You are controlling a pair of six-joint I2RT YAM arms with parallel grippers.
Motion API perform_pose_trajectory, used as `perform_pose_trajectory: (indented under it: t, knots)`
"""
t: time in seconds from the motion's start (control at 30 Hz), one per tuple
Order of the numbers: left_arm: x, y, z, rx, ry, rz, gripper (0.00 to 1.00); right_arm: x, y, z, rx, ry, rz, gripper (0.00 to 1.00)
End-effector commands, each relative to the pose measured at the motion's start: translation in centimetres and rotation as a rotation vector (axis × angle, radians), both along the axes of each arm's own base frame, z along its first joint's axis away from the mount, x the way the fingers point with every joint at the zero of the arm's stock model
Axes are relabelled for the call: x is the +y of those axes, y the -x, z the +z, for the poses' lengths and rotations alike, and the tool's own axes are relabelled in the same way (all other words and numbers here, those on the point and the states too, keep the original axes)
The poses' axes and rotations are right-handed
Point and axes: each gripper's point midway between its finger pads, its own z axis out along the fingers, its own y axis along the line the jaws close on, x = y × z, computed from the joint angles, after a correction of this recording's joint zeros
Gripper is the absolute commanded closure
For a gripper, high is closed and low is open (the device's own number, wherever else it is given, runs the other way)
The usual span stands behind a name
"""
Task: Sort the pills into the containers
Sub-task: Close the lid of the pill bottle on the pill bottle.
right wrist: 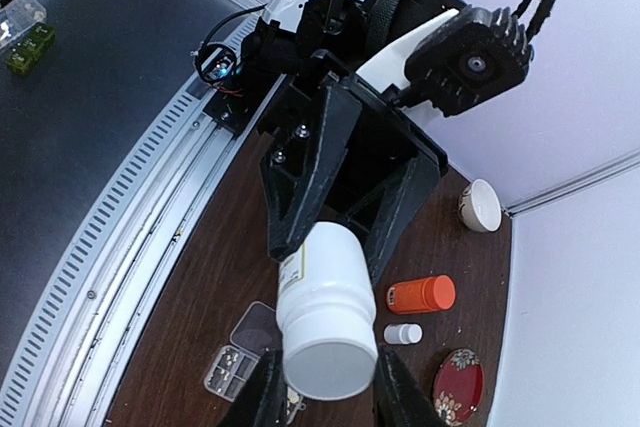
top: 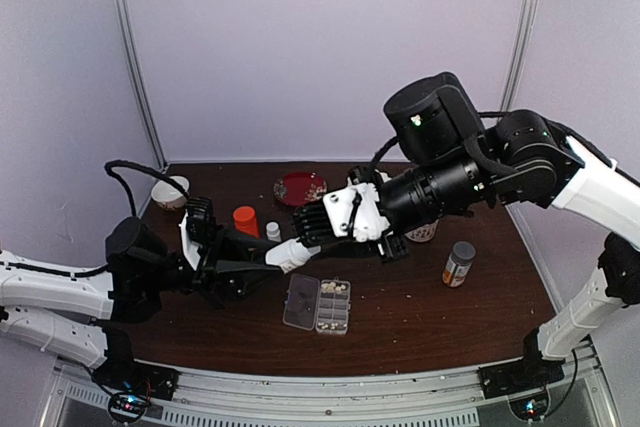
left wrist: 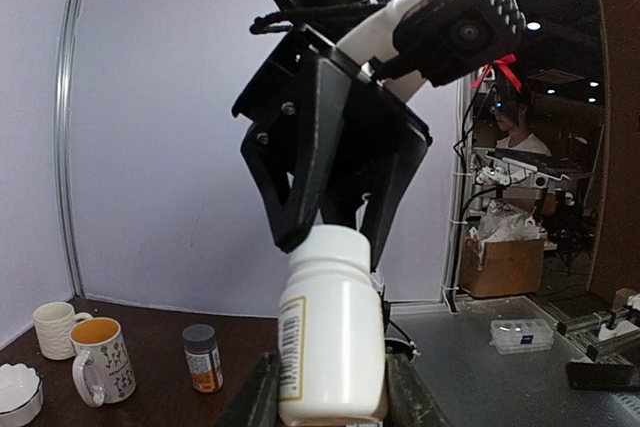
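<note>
A large white bottle is held in mid-air above the table, well above the pill box. My left gripper is shut on its body; in the left wrist view the bottle stands between my fingers. My right gripper is shut on its white cap, fingers on both sides. The clear pill box lies below with its lid open to the left. Tiny beige pills sit in some cells, also in the right wrist view.
An orange bottle, a small white bottle and a red plate sit behind the grippers. A white bowl is at the back left. A brown jar and a mug stand at the right.
</note>
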Motion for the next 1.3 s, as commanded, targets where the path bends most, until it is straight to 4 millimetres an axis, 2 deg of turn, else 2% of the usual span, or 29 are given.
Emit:
perform_pose_trajectory:
  t: [0.0, 0.07, 0.27, 0.43, 0.57, 0.67, 0.8, 0.9, 1.0, 1.1, 1.27]
  knots:
    - [0.9, 0.4, 5.3, 0.022, 0.157, -0.037, 1.0, 2.6, 1.5, -1.6, -0.089, -0.091, 0.136, 0.88]
    - [0.7, 0.8, 5.7, 0.035, 0.158, -0.082, 1.0, 2.6, 2.1, -1.0, -0.105, -0.157, 0.171, 0.9]
    - [-1.1, 2.3, 6.9, 0.064, 0.081, -0.248, 1.0, 2.2, 2.2, -1.8, -0.237, -0.18, 0.223, 0.91]
    - [-1.5, 2.3, 6.9, 0.075, 0.044, -0.253, 1.0, 1.9, 2.4, -1.7, -0.298, -0.245, 0.237, 0.93]
    - [-1.7, 1.3, 6.3, 0.046, -0.014, -0.156, 1.0, 2.3, 2.7, -1.7, -0.151, -0.218, 0.202, 0.92]
    - [-1.6, 0.3, 5.7, -0.004, -0.096, -0.053, 1.0, 3.0, 2.2, -1.5, 0.0, -0.203, 0.098, 0.92]
    - [-0.3, -1.2, 5.4, -0.145, -0.134, 0.121, 1.0, 3.5, 1.5, -0.7, 0.237, -0.262, -0.07, 0.93]
    - [0.5, -2.2, 5.3, -0.287, -0.149, 0.234, 1.0, 3.5, 2.5, -0.6, 0.437, -0.292, -0.109, 0.96]
    - [0.7, -2.9, 5.3, -0.408, -0.198, 0.303, 1.0, 3.4, 2.6, -0.1, 0.603, -0.332, -0.183, 1.0]
    - [0.7, -3.5, 5.2, -0.524, -0.242, 0.353, 1.0, 3.1, 1.5, 0.0, 0.768, -0.375, -0.327, 0.96]
    - [0.6, -4.0, 5.1, -0.637, -0.26, 0.4, 1.0, 2.5, 0.7, -0.3, 1.011, -0.373, -0.512, 0.97]
